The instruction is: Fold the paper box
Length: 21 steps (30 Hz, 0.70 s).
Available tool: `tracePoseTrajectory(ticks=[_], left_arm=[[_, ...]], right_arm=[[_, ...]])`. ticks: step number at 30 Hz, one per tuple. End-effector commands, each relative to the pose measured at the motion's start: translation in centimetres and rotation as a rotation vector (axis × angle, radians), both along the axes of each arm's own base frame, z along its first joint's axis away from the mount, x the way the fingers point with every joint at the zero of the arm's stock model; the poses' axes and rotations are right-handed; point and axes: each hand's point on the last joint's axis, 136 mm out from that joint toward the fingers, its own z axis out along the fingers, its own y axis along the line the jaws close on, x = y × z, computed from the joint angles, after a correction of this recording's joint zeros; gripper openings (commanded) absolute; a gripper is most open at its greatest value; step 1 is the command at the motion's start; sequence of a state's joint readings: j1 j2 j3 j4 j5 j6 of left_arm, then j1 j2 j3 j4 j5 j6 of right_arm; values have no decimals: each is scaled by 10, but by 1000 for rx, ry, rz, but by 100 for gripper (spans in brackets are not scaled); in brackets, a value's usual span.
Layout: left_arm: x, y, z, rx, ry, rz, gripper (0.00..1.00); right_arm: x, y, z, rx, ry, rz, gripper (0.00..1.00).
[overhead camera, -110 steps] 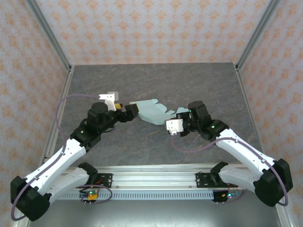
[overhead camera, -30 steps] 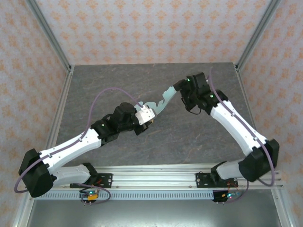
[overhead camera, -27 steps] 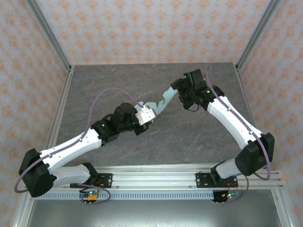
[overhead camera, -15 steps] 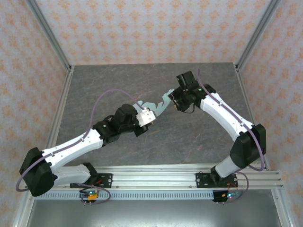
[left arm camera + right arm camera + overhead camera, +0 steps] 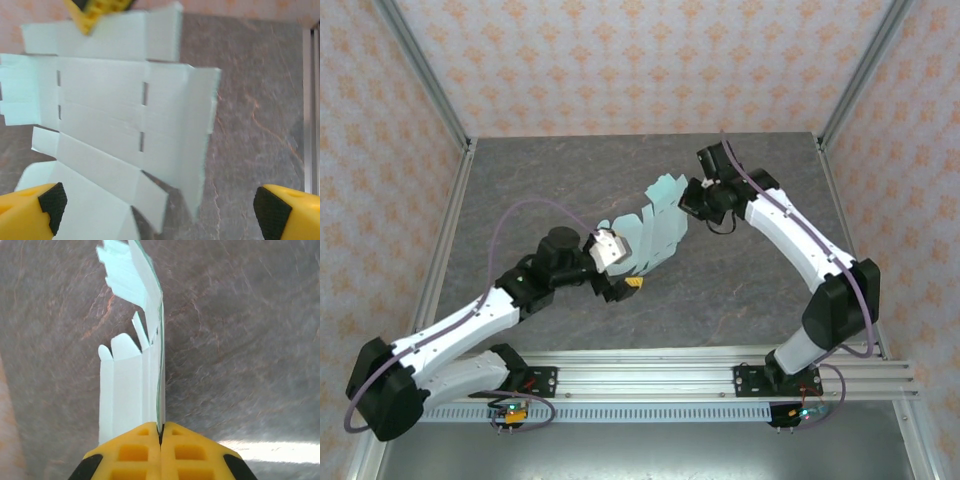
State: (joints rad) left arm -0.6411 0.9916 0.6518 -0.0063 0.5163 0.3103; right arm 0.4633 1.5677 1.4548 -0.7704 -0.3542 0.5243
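The right jaws pinch one thin edge of the paper box, which juts out from them above the counter. The left jaws stand spread at its far end, gripping nothing. Held by one pinch, the floppy card may sag or slip.

No writing, label or number can be read anywhere.
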Motion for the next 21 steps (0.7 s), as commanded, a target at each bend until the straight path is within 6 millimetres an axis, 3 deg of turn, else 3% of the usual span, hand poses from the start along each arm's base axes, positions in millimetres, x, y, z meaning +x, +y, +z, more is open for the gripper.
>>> tracePoseTrajectory(ticks=[1, 5, 8, 11, 14, 15, 17, 21], left_arm=[[4, 10, 41, -145, -16, 79, 100], [31, 43, 63, -244, -73, 337, 100], [43, 53, 57, -210, -84, 407, 100], [53, 48, 40, -144, -67, 403, 100], [58, 38, 20, -126, -30, 372, 100], [50, 24, 15, -141, -13, 279, 100], [28, -3, 10, -190, 18, 81, 100], [45, 4, -26, -137, 67, 199, 100]], right_arm=[[-13, -1, 10, -135, -198, 338, 0], [-27, -8, 14, -283, -449, 619, 0], [-42, -4, 14, -379, -588, 891, 0], [-45, -1, 13, -438, -615, 1055, 0], [-75, 8, 3, -383, -589, 1353, 0], [-85, 12, 1, -349, -610, 1449, 0], [-86, 17, -1, -331, -650, 1495, 0], [-90, 24, -5, -313, -731, 1583, 0]])
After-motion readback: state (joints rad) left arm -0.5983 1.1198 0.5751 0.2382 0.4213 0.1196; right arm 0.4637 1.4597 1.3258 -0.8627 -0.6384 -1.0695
